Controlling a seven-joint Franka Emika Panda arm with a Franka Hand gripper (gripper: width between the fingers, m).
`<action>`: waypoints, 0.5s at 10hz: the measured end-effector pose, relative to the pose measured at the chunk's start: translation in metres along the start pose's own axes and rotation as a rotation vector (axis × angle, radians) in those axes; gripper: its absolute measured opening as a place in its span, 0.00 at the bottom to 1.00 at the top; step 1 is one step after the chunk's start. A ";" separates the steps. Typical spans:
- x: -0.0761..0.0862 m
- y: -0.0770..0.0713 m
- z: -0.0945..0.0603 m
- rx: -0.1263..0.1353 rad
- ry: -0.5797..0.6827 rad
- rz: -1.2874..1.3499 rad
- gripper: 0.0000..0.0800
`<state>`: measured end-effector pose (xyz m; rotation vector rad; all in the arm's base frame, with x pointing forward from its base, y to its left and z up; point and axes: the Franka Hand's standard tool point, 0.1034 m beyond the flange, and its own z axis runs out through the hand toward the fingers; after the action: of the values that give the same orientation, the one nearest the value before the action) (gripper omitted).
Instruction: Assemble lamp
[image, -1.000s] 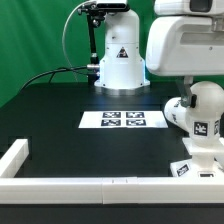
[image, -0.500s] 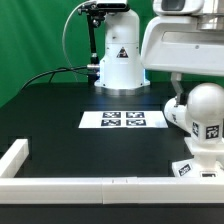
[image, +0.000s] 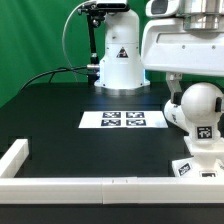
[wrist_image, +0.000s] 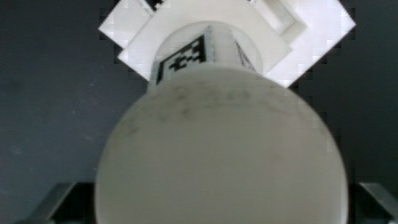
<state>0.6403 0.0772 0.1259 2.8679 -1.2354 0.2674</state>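
Observation:
The round white bulb (image: 200, 104) stands upright on the blocky white base (image: 203, 160) at the exterior view's right, its tag facing the camera. My gripper (image: 197, 90) comes down from above and is open around the bulb. In the wrist view the bulb (wrist_image: 214, 150) fills the picture, with my gripper (wrist_image: 217, 206) astride it, dark fingers (wrist_image: 61, 204) at its two sides, and the base (wrist_image: 128, 32) beyond it. A white tagged part (image: 172, 115), seemingly the shade, sits just beside the bulb toward the exterior view's left, partly hidden.
The marker board (image: 123, 121) lies mid-table. The arm's white pedestal (image: 118, 62) stands at the back with a cable beside it. A low white wall (image: 70, 182) runs along the front edge and up the exterior view's left side.
The bulb's tag has shifted sideways, first to the exterior view's right, then back a little. The wrist above it has moved slightly. The base has stayed put.

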 end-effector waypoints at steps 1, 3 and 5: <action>-0.001 0.001 0.000 -0.011 0.001 -0.099 0.79; -0.004 0.002 0.001 -0.025 -0.009 -0.423 0.86; -0.014 -0.004 -0.001 -0.042 -0.021 -0.699 0.87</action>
<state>0.6339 0.0901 0.1247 3.0354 -0.1785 0.1867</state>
